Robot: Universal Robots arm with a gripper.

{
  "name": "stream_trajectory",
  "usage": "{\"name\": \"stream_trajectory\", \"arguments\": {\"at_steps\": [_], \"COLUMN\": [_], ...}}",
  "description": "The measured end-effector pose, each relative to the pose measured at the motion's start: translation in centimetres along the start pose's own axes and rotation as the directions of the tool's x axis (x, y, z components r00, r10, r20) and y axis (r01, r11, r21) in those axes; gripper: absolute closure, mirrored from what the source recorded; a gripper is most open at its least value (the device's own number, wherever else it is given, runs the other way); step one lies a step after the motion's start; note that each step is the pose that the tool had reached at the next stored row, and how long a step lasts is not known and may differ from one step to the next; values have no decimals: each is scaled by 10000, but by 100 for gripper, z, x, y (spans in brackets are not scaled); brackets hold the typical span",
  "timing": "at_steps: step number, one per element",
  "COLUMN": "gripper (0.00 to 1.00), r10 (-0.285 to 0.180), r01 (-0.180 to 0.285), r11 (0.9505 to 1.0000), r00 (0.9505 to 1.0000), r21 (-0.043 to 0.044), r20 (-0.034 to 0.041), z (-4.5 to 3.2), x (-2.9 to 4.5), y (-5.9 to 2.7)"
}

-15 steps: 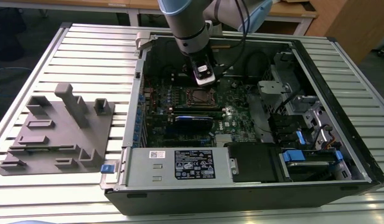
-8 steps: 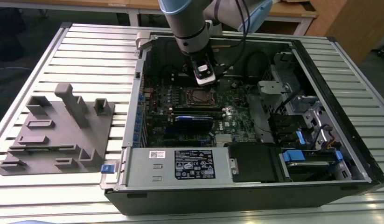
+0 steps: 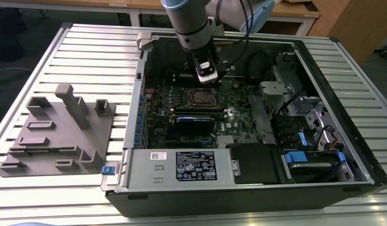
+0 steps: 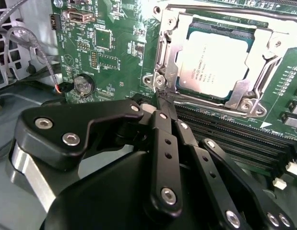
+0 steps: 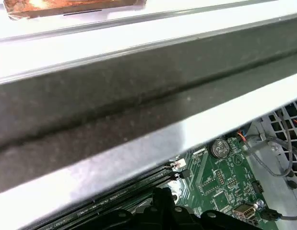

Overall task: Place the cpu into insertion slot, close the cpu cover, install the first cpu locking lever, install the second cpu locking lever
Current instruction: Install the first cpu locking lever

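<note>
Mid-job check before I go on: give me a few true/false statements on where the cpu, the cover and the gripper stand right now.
1. The cpu sits in the insertion slot. True.
2. The cpu cover lies closed over the chip, which shows through its window. True.
3. The gripper carries the cpu. False: the chip is in the socket, and the fingers come together at a thin metal lever at the socket's corner.
4. In the exterior view the arm hangs over the grey fixture outside the case. False: it reaches into the open computer case, beside the socket.
</note>
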State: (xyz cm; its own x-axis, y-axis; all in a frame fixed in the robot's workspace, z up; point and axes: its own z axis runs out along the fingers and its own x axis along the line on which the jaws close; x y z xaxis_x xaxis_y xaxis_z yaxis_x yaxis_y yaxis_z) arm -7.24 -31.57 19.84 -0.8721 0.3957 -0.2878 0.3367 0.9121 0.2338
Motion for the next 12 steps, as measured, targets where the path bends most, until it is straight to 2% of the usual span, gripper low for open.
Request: {"name": "stream_trajectory", "arguments": {"at_steps": [5, 10, 11, 12], "gripper": [89, 89, 89, 89], "r10": [2, 4, 11, 34], "r01": [-2, -4, -10, -31], "r11": [10000, 10000, 10000, 9999], "r00": [10000, 10000, 9999, 9996], "r21": [6, 7, 45, 126], "r20": [-17, -27, -109, -290], "z": [-48, -49, -48, -44], "x": [-15, -16, -17, -19], "y": [12, 12, 12, 13]}}
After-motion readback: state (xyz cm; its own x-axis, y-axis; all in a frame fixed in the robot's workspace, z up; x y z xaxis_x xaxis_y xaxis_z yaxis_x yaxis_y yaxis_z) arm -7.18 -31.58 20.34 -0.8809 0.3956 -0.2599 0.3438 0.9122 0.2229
